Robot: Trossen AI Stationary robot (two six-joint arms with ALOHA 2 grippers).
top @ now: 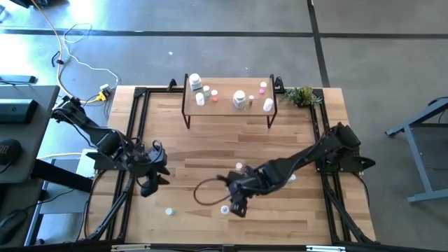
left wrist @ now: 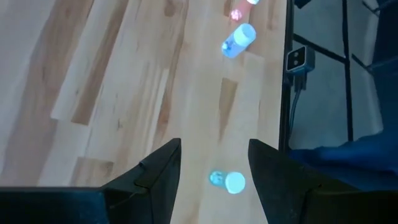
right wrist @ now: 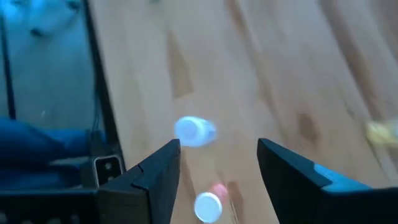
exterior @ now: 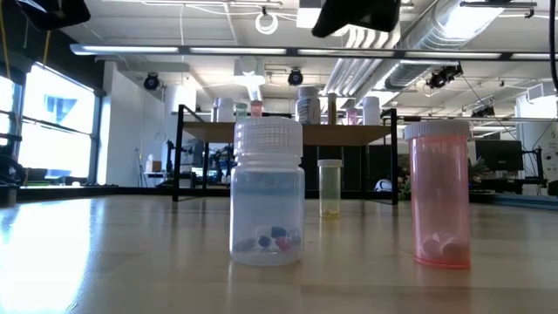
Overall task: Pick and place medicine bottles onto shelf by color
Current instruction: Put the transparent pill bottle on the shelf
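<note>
Medicine bottles (top: pixel 238 99) split two ways: several already upright on the shelf (top: pixel 228 105) at desk (top: pixel 210 157) far edge, a few still loose near the near edge. Clear white-capped bottle (exterior: pixel 267 194) and pink bottle (exterior: pixel 440 196) standing close to the low camera, small yellowish one (exterior: pixel 330 187) farther back. Right hand (top: pixel 239 204) low over the near-middle, fingers partly open, empty, white-capped bottle (right wrist: pixel 195 131) and pink-tinted one (right wrist: pixel 209 204) just ahead; probably lining up the next pick. Left hand (top: pixel 149 185) near the left edge, partly open, empty, waiting. Shelf groups look colour-sorted, not certain.
</note>
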